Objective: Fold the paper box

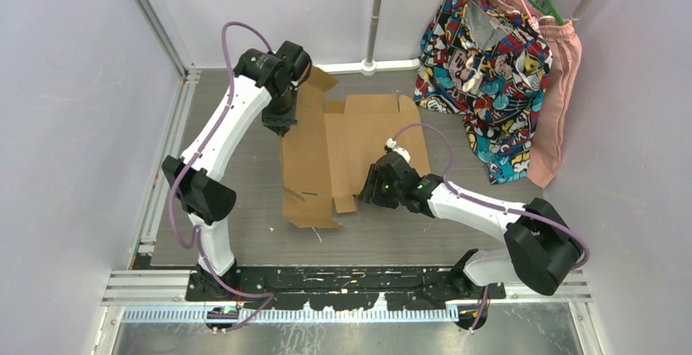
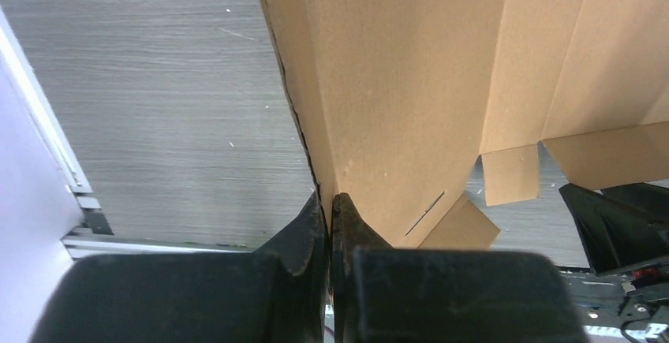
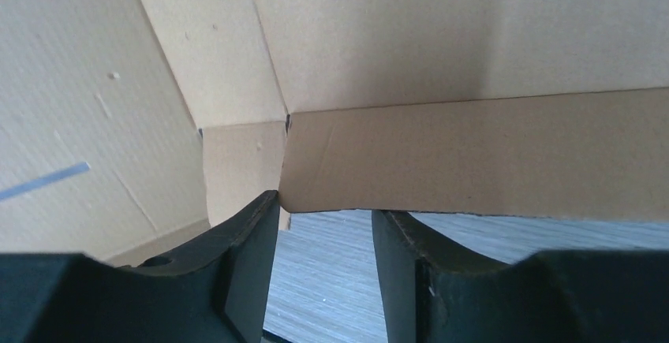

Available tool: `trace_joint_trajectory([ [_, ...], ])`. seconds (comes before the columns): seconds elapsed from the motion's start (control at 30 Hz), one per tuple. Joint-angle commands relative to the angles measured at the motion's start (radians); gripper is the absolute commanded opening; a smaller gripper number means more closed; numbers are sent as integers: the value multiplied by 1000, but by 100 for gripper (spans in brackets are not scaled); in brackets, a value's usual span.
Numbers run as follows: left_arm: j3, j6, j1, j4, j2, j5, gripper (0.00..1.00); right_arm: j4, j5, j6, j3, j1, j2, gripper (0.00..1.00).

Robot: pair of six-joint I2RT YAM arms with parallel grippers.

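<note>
Brown corrugated cardboard, plain and unprinted: the paper box (image 1: 363,139) lies as a mostly flat die-cut sheet around the middle of the grey bench (image 1: 424,245), its far flaps reaching toward the far edge. The long panel on its left side is tilted up along a crease and runs from the far end toward the near edge, with small tabs and a slot at its near end.

My left pincer (image 1: 278,123) is clenched on that raised panel at its far end, the part nearest the bench's far left corner. From my left wrist I see both black fingers (image 2: 304,229) pressed together with the panel's edge caught between their tips. The cardboard rises away from them, and bare bench shows to the left.

My right pincer (image 1: 369,189) is released, jaws apart with nothing between them. It sits low at the sheet's near edge, around the middle of the bench. From my right wrist a narrow flap runs across just above my fingertips (image 3: 256,225). The left one touches the flap's lower corner. The right one sits just beneath its edge, and I cannot tell whether it touches.

A patterned garment (image 1: 481,69) and a pink garment (image 1: 559,102) hang by the far right corner
</note>
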Motion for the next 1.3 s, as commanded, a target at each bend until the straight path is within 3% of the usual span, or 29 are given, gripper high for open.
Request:
trace_joint_trajectory([
  [0.0, 121, 47, -38, -136, -4, -95, 0, 31, -15, 7, 52, 31, 3, 54],
  [0.2, 183, 42, -83, -156, 28, -162, 0, -3, -70, -37, 114, 33, 2, 74],
  [0.3, 196, 41, -102, -170, 50, -202, 0, -19, -82, -64, 138, 32, -9, 76],
  [0.63, 184, 53, -137, -199, 98, -331, 0, -9, -8, -165, 159, -3, 24, 68],
  [1.1, 175, 152, -223, -144, 150, -460, 0, 186, -103, -134, 69, -3, 267, 59],
  [1.27, 169, 191, -254, -117, 164, -501, 0, 245, -134, -107, 26, -2, 277, 57],
])
